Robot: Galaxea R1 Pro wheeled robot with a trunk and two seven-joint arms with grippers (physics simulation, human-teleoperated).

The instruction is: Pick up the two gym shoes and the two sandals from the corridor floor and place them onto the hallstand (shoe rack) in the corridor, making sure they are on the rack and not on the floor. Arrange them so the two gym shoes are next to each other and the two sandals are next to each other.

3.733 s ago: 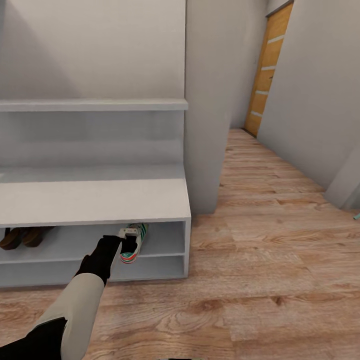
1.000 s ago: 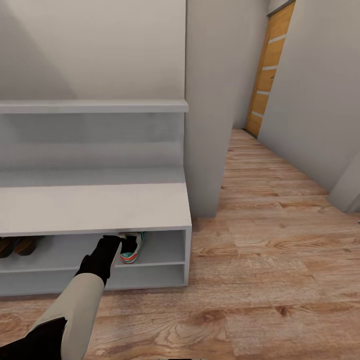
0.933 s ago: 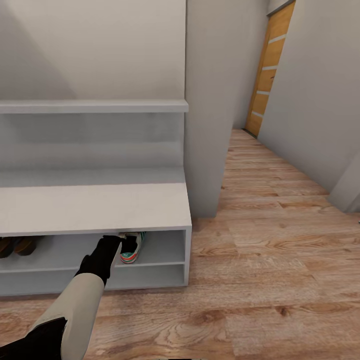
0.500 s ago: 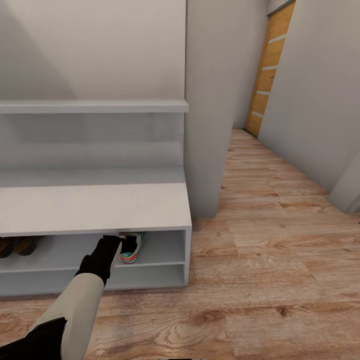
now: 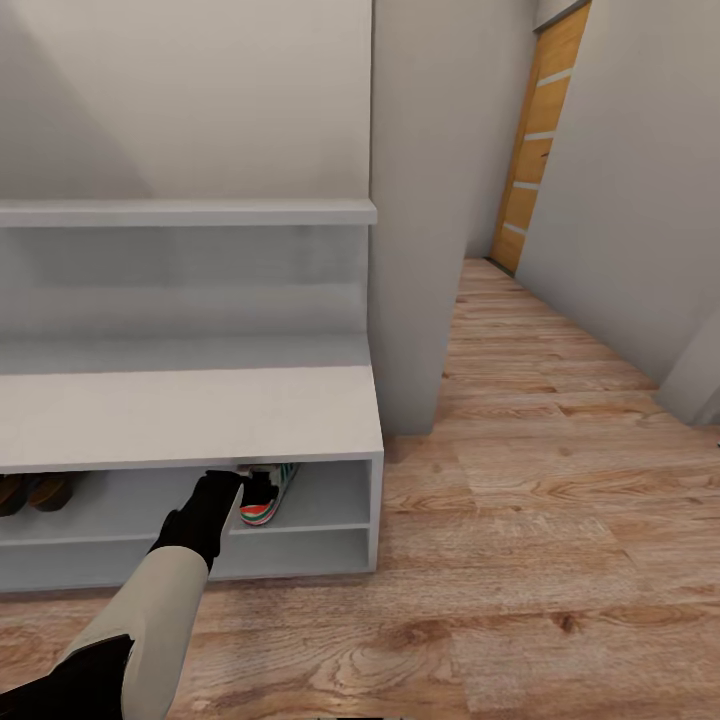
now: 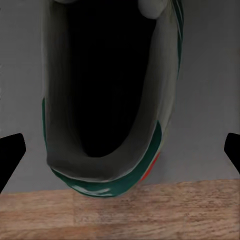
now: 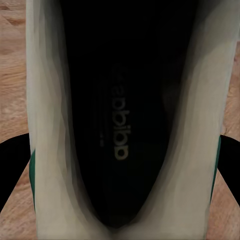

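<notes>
Left claw [image 5: 243, 489]: we saw our black left claw reaching into the upper open tier of the hallstand [image 5: 190, 410], right at the heel of a gym shoe [image 5: 268, 492]; in the left wrist view its dark fingertips [image 6: 11, 155] sat wide apart at either side of the shoe's heel, clear of the shoe, so we took it as spread and holding nothing
Gym shoe on the rack: cream-white with green side stripes and a red touch near the sole, lying on the upper tier close to the right end of the hallstand, heel towards us; from the left wrist camera we looked down into its dark opening [image 6: 107, 90], green trim with a red mark round the heel, wood-plank corridor floor [image 6: 120, 210] showing past the shelf edge
Right claw [image 7: 120, 170]: we saw dark fingers [image 7: 12, 165] pressed at both sides of a second gym shoe [image 7: 50, 125], so we took it as closed on that shoe
Second gym shoe: cream-white upper, black insole with pale lettering, a strip of green at each side, held above the wood floor
Sandals [image 5: 30, 492]: brown, on the same upper tier at the far left of the head view, well apart from the shoe
Hallstand: pale grey-white, low counter top over two open tiers, a higher shelf behind
</notes>
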